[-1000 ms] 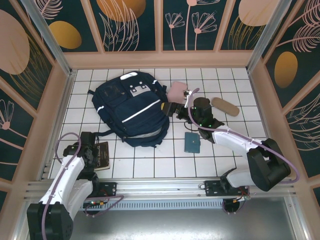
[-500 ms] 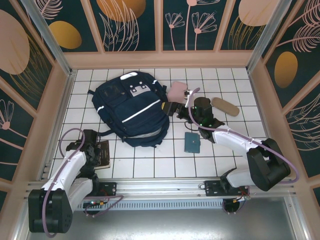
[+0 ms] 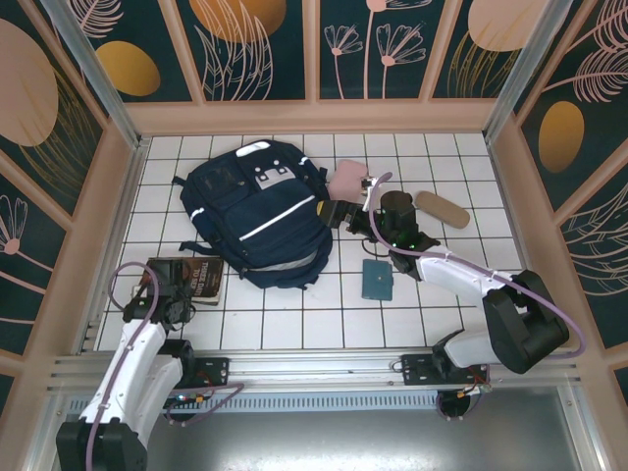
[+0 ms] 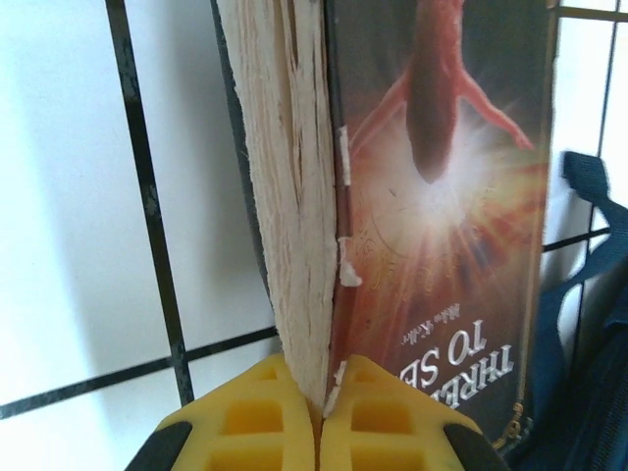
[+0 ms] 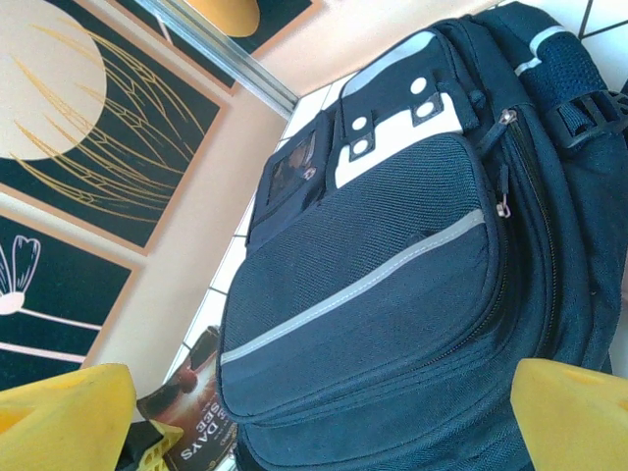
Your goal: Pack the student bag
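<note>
The left hand [image 4: 319, 417] has just clamped on the book [image 4: 442, 196] near the counter's front-left corner, readying it for the student bag [image 3: 260, 211]; the right hand [image 3: 345, 214] stands apart.

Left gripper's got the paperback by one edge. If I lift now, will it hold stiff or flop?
Probably flops: the left gripper pinches the paperback at one thin edge, so the soft cover likely sags. The worn page block looks loose and may fan open. Likely light, but that shallow pinch could slip.
</note>
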Robot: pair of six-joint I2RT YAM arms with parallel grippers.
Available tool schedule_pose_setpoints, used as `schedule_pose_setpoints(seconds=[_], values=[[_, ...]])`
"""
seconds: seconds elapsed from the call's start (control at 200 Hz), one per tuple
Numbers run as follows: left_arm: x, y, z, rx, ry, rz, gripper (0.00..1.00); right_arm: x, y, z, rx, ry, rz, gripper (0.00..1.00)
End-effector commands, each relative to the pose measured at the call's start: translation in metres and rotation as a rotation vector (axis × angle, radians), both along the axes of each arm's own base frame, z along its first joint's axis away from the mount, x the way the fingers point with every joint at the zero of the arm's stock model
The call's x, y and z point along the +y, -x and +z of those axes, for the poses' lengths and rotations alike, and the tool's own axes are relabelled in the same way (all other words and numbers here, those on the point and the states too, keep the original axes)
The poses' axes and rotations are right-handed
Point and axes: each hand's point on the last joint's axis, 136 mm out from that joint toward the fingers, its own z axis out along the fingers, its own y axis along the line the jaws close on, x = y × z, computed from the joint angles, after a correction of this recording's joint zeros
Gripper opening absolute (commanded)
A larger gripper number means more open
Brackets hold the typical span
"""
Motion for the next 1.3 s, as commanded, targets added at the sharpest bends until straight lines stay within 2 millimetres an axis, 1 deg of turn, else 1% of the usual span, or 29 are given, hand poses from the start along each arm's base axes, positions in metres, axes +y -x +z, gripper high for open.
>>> schedule_pose_setpoints(seconds=[0.0, 0.095, 0.26, 0.29, 0.34, 0.38, 0.425, 0.475, 0.571, 0.686, 0.811, 0.876, 0.936, 0.981, 1.051, 1.056, 1.071, 1.141, 1.241, 1.296], values=[[0.006, -0.001, 0.031, -0.006, -0.044, -0.003, 0.0, 0.003, -0.001, 0.002, -0.022, -0.013, 0.012, 0.99], [0.012, -0.014, 0.065, -0.078, -0.102, -0.024, 0.0, 0.007, 0.0, 0.004, -0.03, -0.009, 0.02, 0.99], [0.014, -0.053, 0.141, -0.278, -0.208, -0.121, 0.0, 0.015, -0.001, 0.009, -0.043, 0.009, 0.027, 0.99], [0.015, -0.057, 0.153, -0.293, -0.229, -0.136, 0.0, 0.015, -0.001, 0.01, -0.048, 0.011, 0.027, 0.99], [0.015, -0.067, 0.179, -0.344, -0.265, -0.164, 0.0, 0.016, -0.002, 0.012, -0.052, 0.014, 0.022, 0.99], [0.01, -0.078, 0.199, -0.406, -0.297, -0.227, 0.0, 0.017, -0.002, 0.014, -0.056, 0.015, 0.024, 0.99], [0.003, -0.088, 0.215, -0.461, -0.306, -0.278, 0.0, 0.019, -0.003, 0.016, -0.059, 0.012, 0.031, 0.99], [-0.013, -0.103, 0.235, -0.56, -0.314, -0.384, 0.0, 0.023, -0.003, 0.02, -0.062, 0.001, 0.049, 0.99], [-0.04, -0.119, 0.256, -0.684, -0.302, -0.542, 0.0, 0.032, -0.004, 0.027, -0.066, -0.014, 0.092, 0.99], [-0.075, -0.129, 0.268, -0.818, -0.261, -0.727, 0.0, 0.046, -0.003, 0.037, -0.073, -0.036, 0.185, 0.99], [-0.105, -0.136, 0.269, -0.902, -0.226, -0.889, 0.0, 0.055, -0.006, 0.045, -0.062, -0.063, 0.267, 0.99], [-0.125, -0.137, 0.269, -0.955, -0.195, -0.98, 0.0, 0.06, -0.008, 0.047, -0.051, -0.076, 0.302, 0.94], [-0.145, -0.139, 0.263, -0.963, -0.165, -1.052, 0.0, 0.063, -0.01, 0.049, -0.038, -0.091, 0.328, 0.87], [-0.163, -0.138, 0.257, -0.956, -0.153, -1.119, 0.0, 0.066, -0.01, 0.052, -0.031, -0.109, 0.35, 0.83], [-0.183, -0.138, 0.254, -0.958, -0.127, -1.194, 0.0, 0.073, -0.008, 0.057, -0.021, -0.136, 0.398, 0.81], [-0.184, -0.138, 0.254, -0.96, -0.125, -1.196, 0.0, 0.068, -0.013, 0.056, -0.021, -0.137, 0.386, 0.81], [-0.186, -0.139, 0.253, -0.964, -0.117, -1.203, 0.0, 0.065, -0.017, 0.057, -0.019, -0.14, 0.38, 0.81], [-0.191, -0.139, 0.255, -0.986, -0.106, -1.218, 0.0, 0.067, -0.021, 0.056, -0.003, -0.145, 0.395, 0.81], [-0.201, -0.135, 0.257, -1.021, -0.068, -1.266, 0.0, 0.073, -0.017, 0.06, 0.005, -0.19, 0.454, 0.81], [-0.205, -0.134, 0.254, -1.019, -0.053, -1.282, 0.0, 0.075, -0.015, 0.062, 0.011, -0.217, 0.481, 0.76]])
